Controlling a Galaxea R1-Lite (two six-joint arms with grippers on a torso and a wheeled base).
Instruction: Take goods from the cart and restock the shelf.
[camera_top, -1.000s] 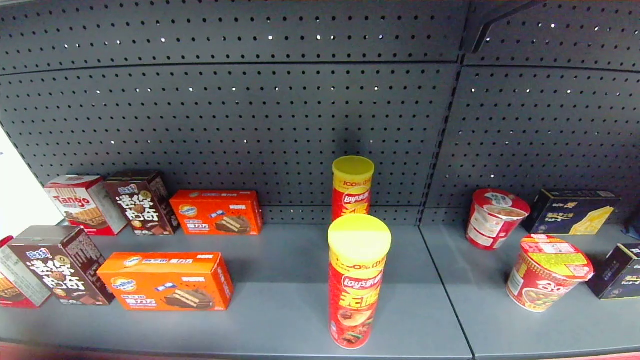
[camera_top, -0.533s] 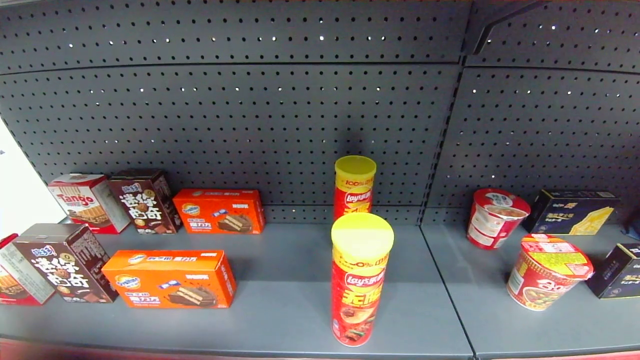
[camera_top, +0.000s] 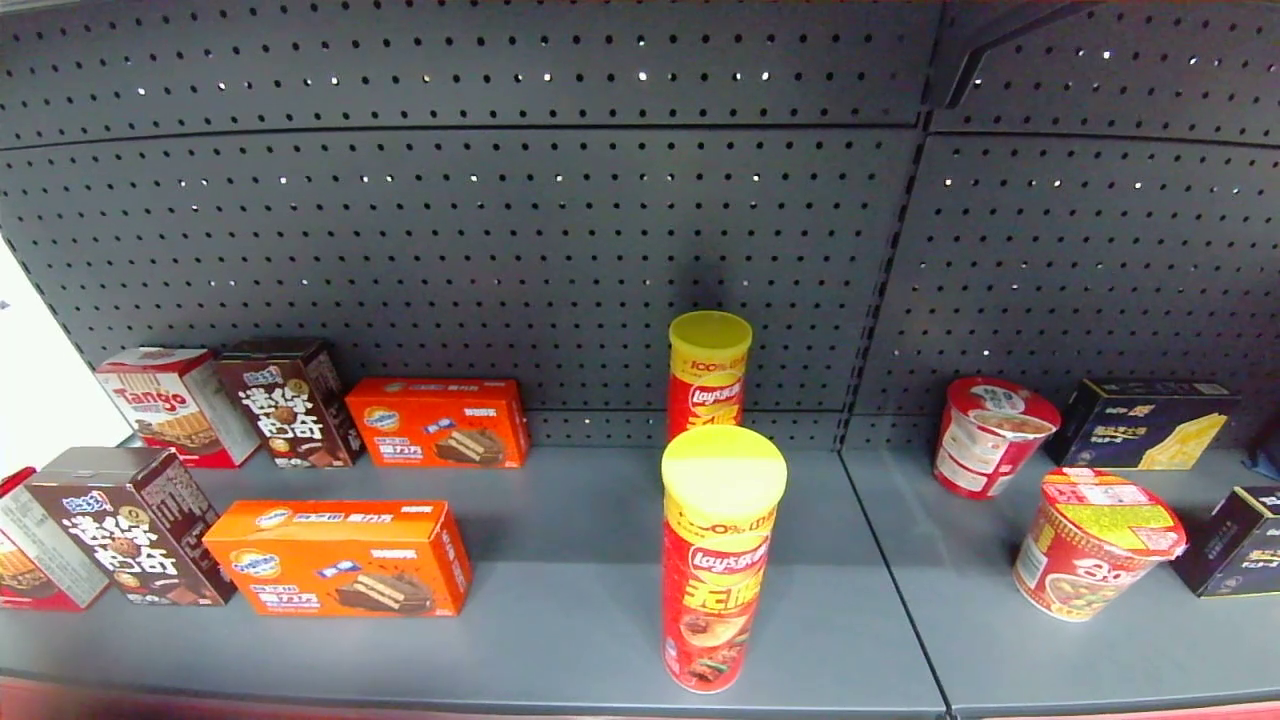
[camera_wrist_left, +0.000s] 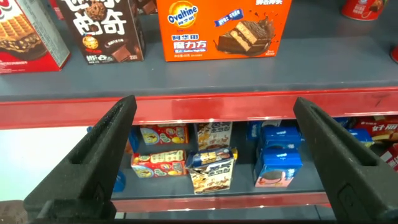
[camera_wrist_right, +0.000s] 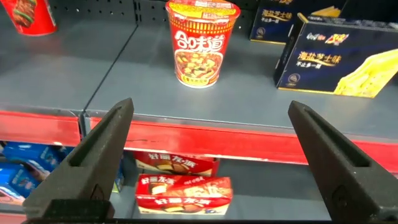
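Note:
The grey shelf (camera_top: 560, 600) carries two yellow-lidded red chip cans, one at the front (camera_top: 720, 570) and one behind it (camera_top: 708, 375). Orange snack boxes lie to the left, the front one (camera_top: 335, 560) also in the left wrist view (camera_wrist_left: 221, 28). Noodle cups stand to the right, front (camera_top: 1090, 545) and rear (camera_top: 990, 435). My left gripper (camera_wrist_left: 217, 158) is open and empty, held before the shelf's red front edge (camera_wrist_left: 205, 106). My right gripper (camera_wrist_right: 214, 155) is open and empty too, in front of a noodle cup (camera_wrist_right: 200, 40).
Brown and red biscuit boxes (camera_top: 125, 530) stand at the far left. Dark blue boxes (camera_top: 1145, 425) sit at the far right, one near the edge (camera_wrist_right: 345, 56). A lower shelf holds more packets (camera_wrist_left: 211, 168). Bare shelf lies between the orange boxes and the cans.
The head camera shifted slightly early on, sliding the whole picture a little right. The goods on the shelf have not moved.

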